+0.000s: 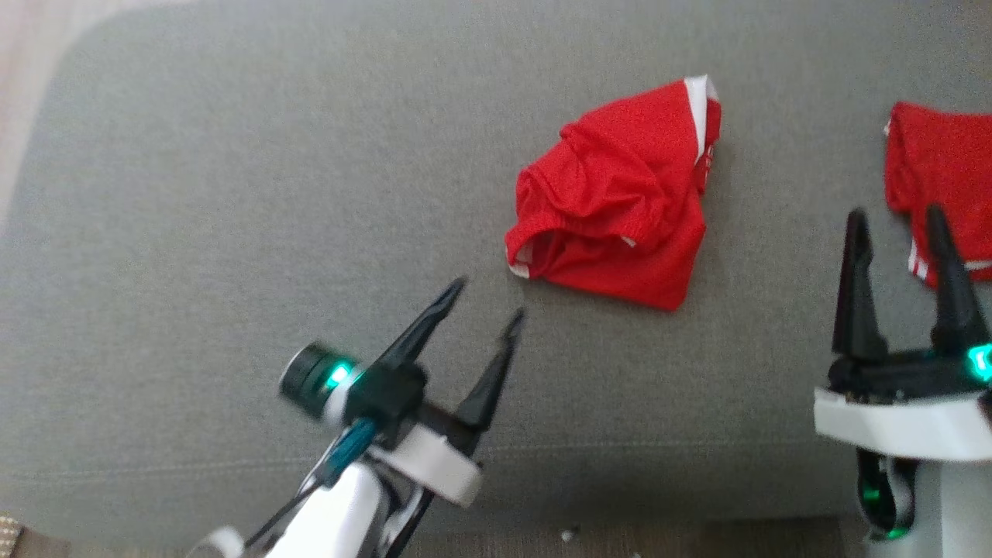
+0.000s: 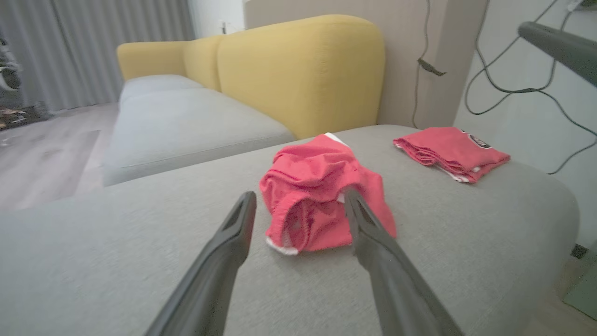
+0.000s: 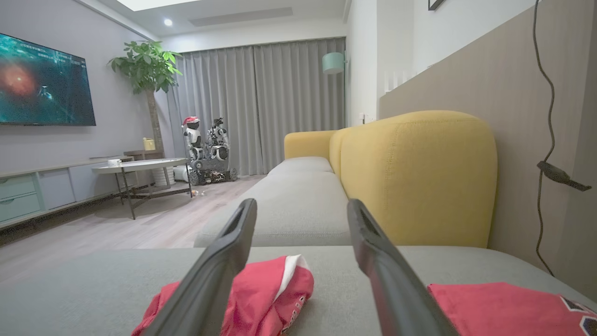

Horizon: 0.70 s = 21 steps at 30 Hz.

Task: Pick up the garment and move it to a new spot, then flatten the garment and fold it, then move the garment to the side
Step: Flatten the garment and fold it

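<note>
Grey cushion [image 1: 232, 194]: garment [image 1: 612, 201] bunched, waistband opening facing lower-left.

Grey cushion [image 1: 232, 194]: crumpled garment [image 1: 612, 201], folded garment [image 1: 942, 170]

Home living room: yellow-backed grey sofa [image 3: 410, 177] just ahead of right claw [image 3: 301, 205]; wall television [image 3: 44, 79], potted plant [image 3: 147, 65], coffee table [image 3: 140, 165] far left of it; grey curtains [image 3: 261, 102] beyond.

left claw [image 1: 490, 298] spread, right claw [image 1: 896, 211] spread
</note>
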{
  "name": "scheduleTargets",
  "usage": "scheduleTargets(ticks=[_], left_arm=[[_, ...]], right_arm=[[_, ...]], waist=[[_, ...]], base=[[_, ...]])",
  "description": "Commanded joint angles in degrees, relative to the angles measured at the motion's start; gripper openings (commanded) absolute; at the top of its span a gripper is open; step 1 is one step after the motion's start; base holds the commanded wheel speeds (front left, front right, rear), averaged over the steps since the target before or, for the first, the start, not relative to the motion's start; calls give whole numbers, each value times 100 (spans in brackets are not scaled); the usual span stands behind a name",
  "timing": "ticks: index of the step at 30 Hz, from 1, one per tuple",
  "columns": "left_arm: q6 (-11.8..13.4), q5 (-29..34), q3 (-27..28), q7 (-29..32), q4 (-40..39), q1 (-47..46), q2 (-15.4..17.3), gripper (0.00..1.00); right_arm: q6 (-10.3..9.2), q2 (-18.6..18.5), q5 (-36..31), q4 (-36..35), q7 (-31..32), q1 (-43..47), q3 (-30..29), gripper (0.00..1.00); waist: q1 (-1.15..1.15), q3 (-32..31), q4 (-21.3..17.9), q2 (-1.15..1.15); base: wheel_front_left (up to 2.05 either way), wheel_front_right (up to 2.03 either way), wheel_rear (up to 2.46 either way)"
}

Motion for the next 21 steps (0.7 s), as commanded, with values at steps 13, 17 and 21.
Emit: scheduleTargets(ticks=[13, 17, 21], left_arm=[[-284, -44, -668, -29, 880, -1638, -74, 100], [-314, -77, -885, -29, 953, -1907, -75, 100], [-248, -87, -891, -29, 1074, -2171, -75, 100]], right_arm=[[10, -12, 3, -363, -24, -737, 106, 100], [10, -11, 57, -368, -24, -800, 101, 100], [10, -11, 101, -388, -24, -890, 158, 100]], waist=[[0, 1145, -713, 0], [0, 1296, -927, 0], [0, 1467, -1145, 0]], base=[[0, 0, 0], [0, 0, 0], [0, 0, 0]])
